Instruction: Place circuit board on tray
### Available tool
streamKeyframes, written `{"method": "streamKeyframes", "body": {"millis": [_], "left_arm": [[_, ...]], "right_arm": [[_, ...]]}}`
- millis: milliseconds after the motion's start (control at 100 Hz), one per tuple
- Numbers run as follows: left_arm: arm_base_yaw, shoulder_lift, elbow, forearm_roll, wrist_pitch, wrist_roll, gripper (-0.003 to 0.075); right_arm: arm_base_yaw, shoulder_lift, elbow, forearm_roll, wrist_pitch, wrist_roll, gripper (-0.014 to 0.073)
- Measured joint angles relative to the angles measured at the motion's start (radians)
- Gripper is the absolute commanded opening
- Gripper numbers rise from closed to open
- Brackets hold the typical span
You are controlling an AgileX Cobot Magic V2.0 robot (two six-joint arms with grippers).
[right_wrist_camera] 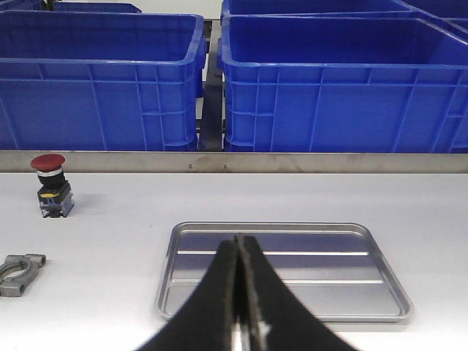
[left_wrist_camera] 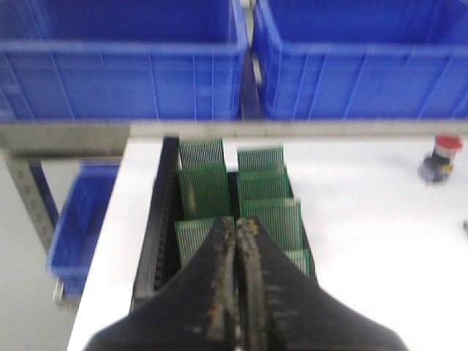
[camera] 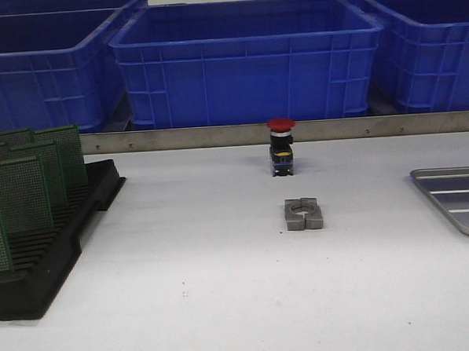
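Observation:
Several green circuit boards (camera: pixel 23 190) stand upright in a black slotted rack (camera: pixel 61 247) at the table's left; they also show in the left wrist view (left_wrist_camera: pixel 205 190). The grey metal tray (camera: pixel 456 199) lies at the table's right edge, empty; the right wrist view shows its rim (right_wrist_camera: pixel 164 281). My left gripper (left_wrist_camera: pixel 238 227) is shut and empty, in the air short of the rack's boards. My right gripper (right_wrist_camera: pixel 239 241) is shut and empty, in the air before the tray. Neither gripper shows in the front view.
A red-capped push button (camera: pixel 282 145) stands mid-table, with a grey metal clamp (camera: pixel 303 214) in front of it. Big blue bins (camera: pixel 244 57) line the back behind a metal rail (camera: pixel 217 135). Another blue bin (left_wrist_camera: pixel 77 219) sits below the table's left edge.

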Motion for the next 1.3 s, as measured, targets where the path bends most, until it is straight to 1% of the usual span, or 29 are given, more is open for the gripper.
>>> {"method": "streamKeyframes", "body": {"millis": [120,190,260,310,330,380,430,480,590,730,800,850,870,970,1040,1110,1180,1300], "left_arm": [[0.000,0.142,-0.070,0.000,0.068,0.000,-0.0013],[0.000,0.225,-0.107,0.000,0.092,0.000,0.0034],[0.000,0.306,-0.142,0.000,0.109,0.000,0.0130],[0.000,0.362,-0.165,0.000,0.117,0.012,0.0224],[0.000,0.385,-0.174,0.000,0.117,0.020,0.0249],[0.000,0.438,-0.194,0.000,0.118,0.042,0.0350],[0.000,0.487,-0.215,0.000,0.125,0.073,0.0420],[0.000,0.544,-0.239,0.000,0.136,0.102,0.0456],[0.000,0.651,-0.302,0.000,0.166,0.172,0.0459],[0.000,0.785,-0.386,-0.016,0.205,0.360,0.0458],[0.000,0.848,-0.428,-0.036,0.249,0.494,0.0458],[0.000,0.889,-0.453,-0.045,0.296,0.638,0.0449],[0.000,0.906,-0.462,-0.047,0.310,0.677,0.0445],[-0.008,0.973,-0.484,-0.059,0.401,0.972,0.0406],[-0.020,1.005,-0.486,-0.073,0.425,1.146,0.0376],[-0.035,1.029,-0.486,-0.104,0.422,1.292,0.0358],[-0.049,1.050,-0.486,-0.148,0.393,1.394,0.0353],[-0.070,1.096,-0.487,-0.212,0.345,1.467,0.0353]], "right_arm": [[0.000,0.000,0.000,0.000,0.000,0.000,-0.0060],[0.000,0.000,0.000,0.000,0.000,0.000,-0.0060],[0.000,0.000,0.000,0.000,0.000,0.000,-0.0060],[0.000,0.000,0.000,0.000,0.000,0.000,-0.0060],[0.000,0.000,0.000,0.000,0.000,0.000,-0.0060],[0.000,0.000,0.000,0.000,0.000,0.000,-0.0060],[0.000,0.000,0.000,0.000,0.000,0.000,-0.0060],[0.000,0.000,0.000,0.000,0.000,0.000,-0.0060],[0.000,0.000,0.000,0.000,0.000,0.000,-0.0060],[0.000,0.000,0.000,0.000,0.000,0.000,-0.0060],[0.000,0.000,0.000,0.000,0.000,0.000,-0.0060],[0.000,0.000,0.000,0.000,0.000,0.000,-0.0060],[0.000,0.000,0.000,0.000,0.000,0.000,-0.0060],[0.000,0.000,0.000,0.000,0.000,0.000,-0.0060],[0.000,0.000,0.000,0.000,0.000,0.000,-0.0060],[0.000,0.000,0.000,0.000,0.000,0.000,-0.0060],[0.000,0.000,0.000,0.000,0.000,0.000,-0.0060],[0.000,0.000,0.000,0.000,0.000,0.000,-0.0060]]}}
